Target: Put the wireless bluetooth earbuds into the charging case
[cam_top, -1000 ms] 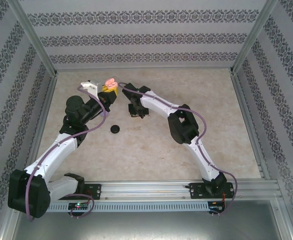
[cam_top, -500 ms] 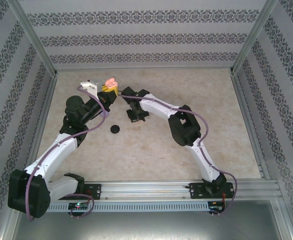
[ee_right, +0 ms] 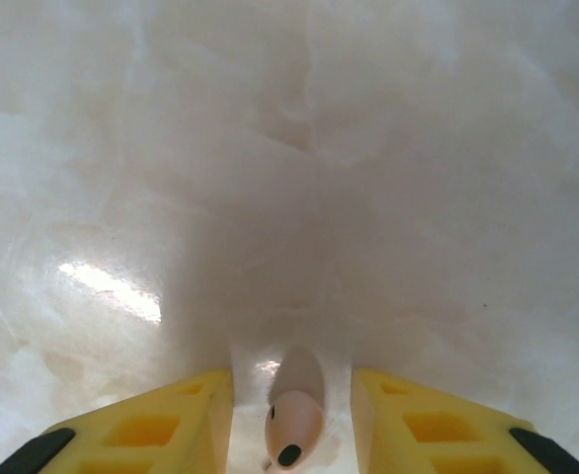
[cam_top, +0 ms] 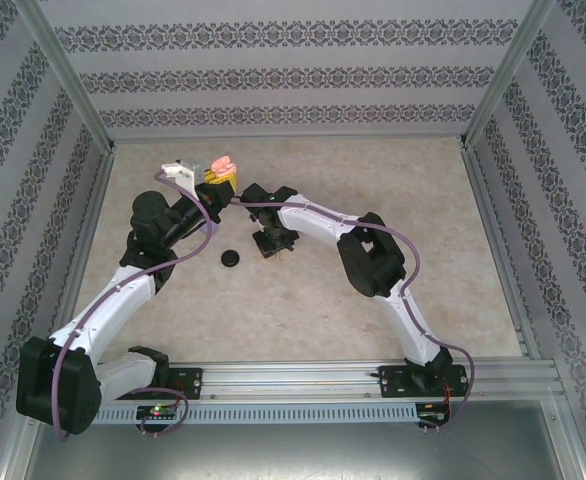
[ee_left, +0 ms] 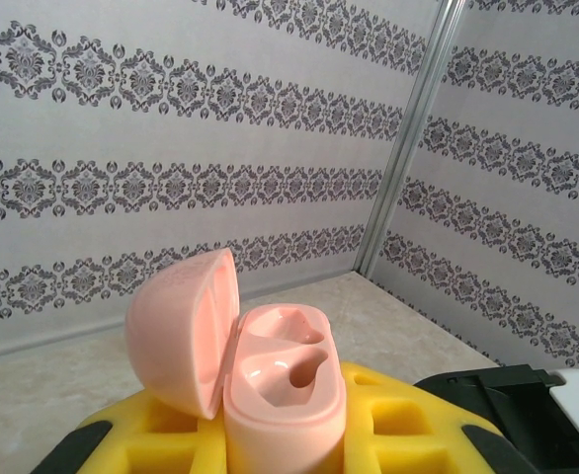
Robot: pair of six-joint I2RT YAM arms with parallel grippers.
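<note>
Right hand [ee_right: 291, 387] is low over the table [ee_right: 388, 158], nearer arm to the pale pink earbud [ee_right: 294, 420]; earbud lies on the table right between its yellow fingers [ee_right: 151, 427], a gap showing either side, so the jaws are apart and grip nothing; earbud's long axis runs along the hand's reach, parallel to the fingers, dark-tipped end toward the wrist, other end pointing away; closing straight in should catch it across its narrow width; left hand [cam_top: 218, 182] is clamped on the pink charging case [ee_left: 285, 395], held up off the table, lid [ee_left: 183, 331] swung open to the side, both wells facing up and looking empty; case sits just left and farther back of the right hand; small black round thing [cam_top: 232, 259] lies on the table nearby
</note>
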